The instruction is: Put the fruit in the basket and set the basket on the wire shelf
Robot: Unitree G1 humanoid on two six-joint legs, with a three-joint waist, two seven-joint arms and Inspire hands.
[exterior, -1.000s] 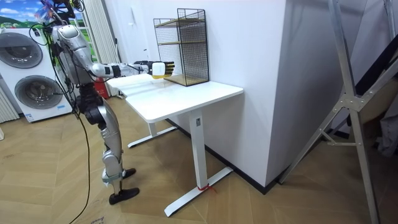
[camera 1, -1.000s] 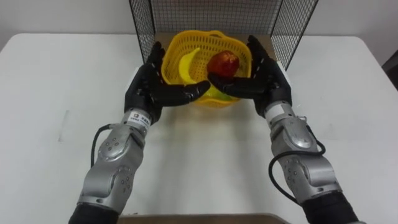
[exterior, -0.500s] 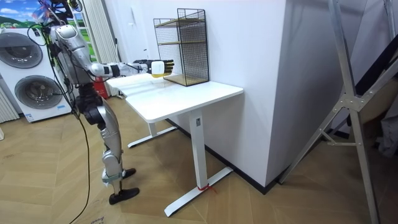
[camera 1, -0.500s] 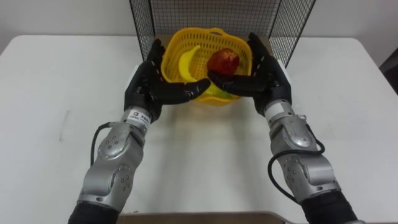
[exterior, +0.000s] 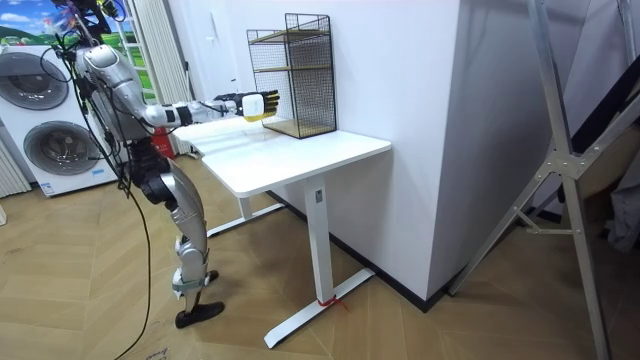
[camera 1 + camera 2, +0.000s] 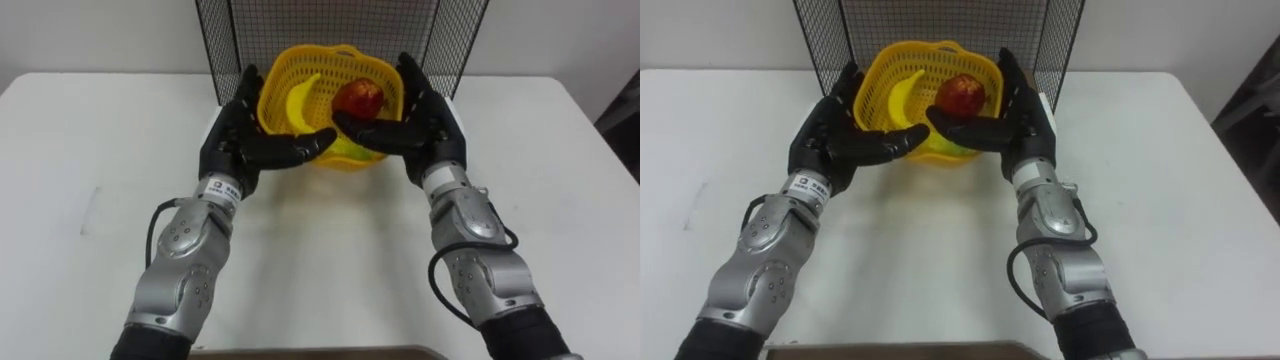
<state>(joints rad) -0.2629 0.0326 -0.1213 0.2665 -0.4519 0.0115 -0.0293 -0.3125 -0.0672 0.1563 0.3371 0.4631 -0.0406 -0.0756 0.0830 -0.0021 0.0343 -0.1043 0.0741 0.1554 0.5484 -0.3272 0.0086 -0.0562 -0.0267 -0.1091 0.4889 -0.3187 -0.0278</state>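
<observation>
A yellow mesh basket [image 6: 340, 52] hangs just above the white table [image 6: 330, 250], squeezed between my two hands. A banana [image 6: 298, 98] and a red apple [image 6: 359, 99] lie inside it. My left hand [image 6: 232, 140] presses its left wall with straight fingers, thumb reaching across the front. My right hand [image 6: 430, 125] mirrors it on the right wall. Both hands are open. The black wire shelf [image 6: 330, 20] stands directly behind the basket, its open front facing me. In the room view the basket [image 5: 256, 107] is level with the shelf's [image 5: 295, 75] lowest bay.
The shelf's mesh side panels [image 6: 455, 45] flank the opening left and right of the basket. Bare tabletop spreads to both sides of my arms. Washing machines [image 5: 45, 120] stand behind me at the room view's left, and a white wall [image 5: 400, 60] backs the table.
In the room view I lean in and one leg steps toward the table, carrying the basket slightly closer to the shelf. The eye view has shifted with that; the hold on the basket is unchanged.
</observation>
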